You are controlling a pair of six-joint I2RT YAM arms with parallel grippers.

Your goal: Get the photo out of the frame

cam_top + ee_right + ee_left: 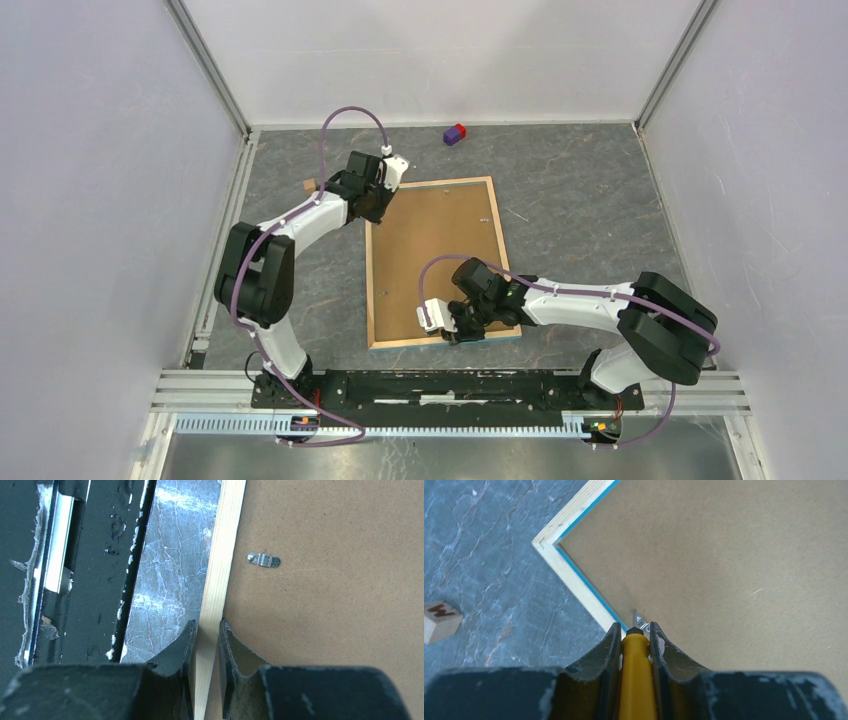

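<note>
Right gripper (pixel 206 627) clamps frame (pixel 435 240) rim; left gripper (pixel 635 627) clamps yellow tool (pixel 637 680); frame back-up, lengthwise near-far.

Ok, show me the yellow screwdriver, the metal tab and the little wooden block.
yellow screwdriver (pixel 638 670): left wrist view, on its yellow handle.
metal tab (pixel 263 560): right wrist view, on the tab's middle.
wooden block (pixel 441 617): left wrist view, on its lettered top face.

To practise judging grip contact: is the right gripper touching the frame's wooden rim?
Touching. The right wrist view shows the right gripper straddling the rim of the frame, both fingers pressed against its sides.
</note>
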